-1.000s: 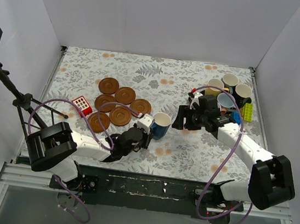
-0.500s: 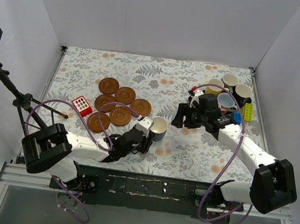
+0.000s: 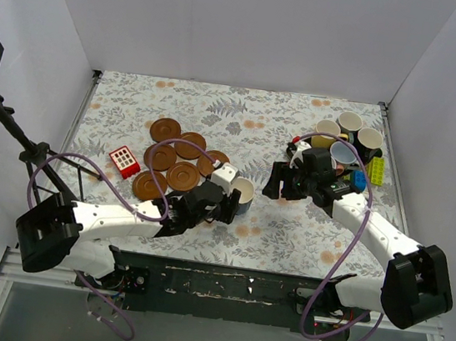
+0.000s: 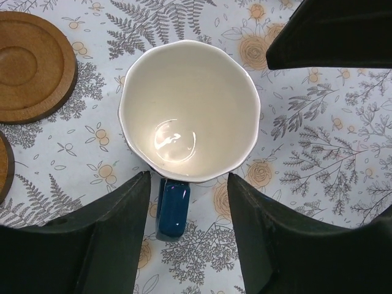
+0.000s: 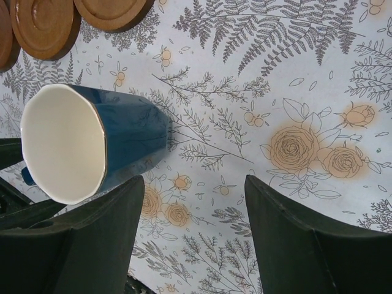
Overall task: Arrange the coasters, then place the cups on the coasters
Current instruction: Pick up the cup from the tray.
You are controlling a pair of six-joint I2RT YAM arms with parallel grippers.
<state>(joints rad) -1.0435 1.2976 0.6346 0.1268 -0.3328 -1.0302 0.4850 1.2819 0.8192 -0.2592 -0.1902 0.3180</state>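
Note:
Six reddish-brown coasters point(image 3: 184, 175) lie clustered left of centre, and two coasters show in the left wrist view. A dark blue cup point(image 3: 242, 194) stands upright on the cloth to their right, off any coaster. My left gripper point(image 3: 221, 207) sits just near of that cup point(image 4: 190, 110), open. The cup's handle point(image 4: 173, 208) lies between the jaws and touches neither. My right gripper point(image 3: 281, 182) hovers open and empty to the cup's right, over bare cloth point(image 5: 195, 184), with the dark blue cup point(image 5: 116, 135) at its left. Several other cups point(image 3: 350, 123) crowd the back right corner.
A red toy block point(image 3: 124, 160) lies left of the coasters. A yellow-green block point(image 3: 376, 170) and a blue block point(image 3: 360, 179) sit by the cups at the right. A black stand point(image 3: 37, 150) leans in from the left wall. White walls enclose the floral-cloth table point(image 3: 244, 114).
My left gripper has opened and let go of the dark blue cup's handle, and has risen a little. The cup stays put. The right arm has hardly moved.

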